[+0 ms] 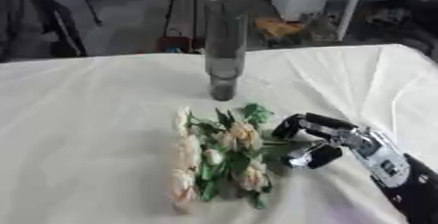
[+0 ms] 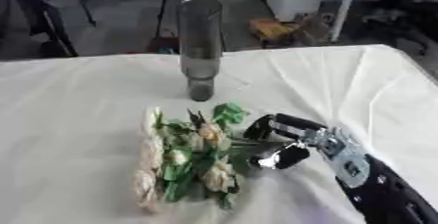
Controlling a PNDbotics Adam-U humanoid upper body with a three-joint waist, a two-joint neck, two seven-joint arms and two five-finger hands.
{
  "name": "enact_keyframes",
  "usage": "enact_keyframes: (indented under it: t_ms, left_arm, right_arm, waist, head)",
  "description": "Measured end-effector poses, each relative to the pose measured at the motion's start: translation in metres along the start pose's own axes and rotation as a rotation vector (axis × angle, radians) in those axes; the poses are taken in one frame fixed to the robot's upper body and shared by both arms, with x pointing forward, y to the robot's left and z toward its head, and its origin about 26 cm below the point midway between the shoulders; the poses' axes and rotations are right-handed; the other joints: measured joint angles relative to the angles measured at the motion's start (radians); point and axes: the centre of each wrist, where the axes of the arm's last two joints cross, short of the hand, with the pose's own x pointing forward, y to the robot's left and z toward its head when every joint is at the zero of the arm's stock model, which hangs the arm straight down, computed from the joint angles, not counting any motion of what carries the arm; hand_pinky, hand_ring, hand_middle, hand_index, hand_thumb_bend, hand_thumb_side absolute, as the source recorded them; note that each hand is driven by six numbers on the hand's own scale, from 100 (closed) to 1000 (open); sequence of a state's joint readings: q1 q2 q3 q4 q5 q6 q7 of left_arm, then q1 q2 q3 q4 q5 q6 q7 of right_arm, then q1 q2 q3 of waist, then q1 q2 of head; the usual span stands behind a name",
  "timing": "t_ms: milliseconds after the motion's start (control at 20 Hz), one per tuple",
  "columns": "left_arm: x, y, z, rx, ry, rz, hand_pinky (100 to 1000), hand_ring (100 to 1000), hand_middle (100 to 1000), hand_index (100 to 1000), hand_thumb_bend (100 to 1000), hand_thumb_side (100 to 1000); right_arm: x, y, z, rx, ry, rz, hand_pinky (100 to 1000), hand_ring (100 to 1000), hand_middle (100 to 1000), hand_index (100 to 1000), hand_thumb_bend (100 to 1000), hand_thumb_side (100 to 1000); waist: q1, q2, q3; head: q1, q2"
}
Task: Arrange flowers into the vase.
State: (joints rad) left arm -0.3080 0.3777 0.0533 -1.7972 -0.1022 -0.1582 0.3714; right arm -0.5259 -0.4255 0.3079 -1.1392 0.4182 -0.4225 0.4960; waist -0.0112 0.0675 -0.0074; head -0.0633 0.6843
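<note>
Cream-and-green flowers [image 1: 218, 162] lie at nine o'clock of the right hand [image 1: 321, 140], their long axis nine-to-three, its curled fingers closing on the stems, the vase [image 1: 224, 47] standing at twelve.

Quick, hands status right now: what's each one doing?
Left hand: not in view.
Right hand: fingers curled beside the flowers on the table; whether they pinch a stem cannot be told.

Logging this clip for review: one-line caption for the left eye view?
Right hand reaches into flowers lying on white-clothed table, before the tall upright vase.
</note>
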Motion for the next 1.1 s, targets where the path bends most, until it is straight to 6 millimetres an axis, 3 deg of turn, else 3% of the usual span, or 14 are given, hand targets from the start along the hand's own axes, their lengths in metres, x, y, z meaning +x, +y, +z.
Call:
enact_keyframes:
  t_ms: [700,1100]
  left_arm:
    - [0.0002,0.0,-0.0001,0.0,-0.001,0.0,750,656,707,793,608,860]
    - [0.0004,-0.0001,-0.0003,0.0,-0.002,0.001,750,656,707,794,606,861]
  right_arm:
    - [0.0004,0.0018,0.0009,-0.016,0.008,0.046,648,579,471,648,424,284]
    - [0.0002,0.002,0.0012,-0.039,0.021,0.052,551,505,391,566,421,284]
  waist:
    - [0.001,0.0,0.002]
    - [0.003,0.0,0.003]
  head:
    - [0.0,0.0]
    - [0.0,0.0]
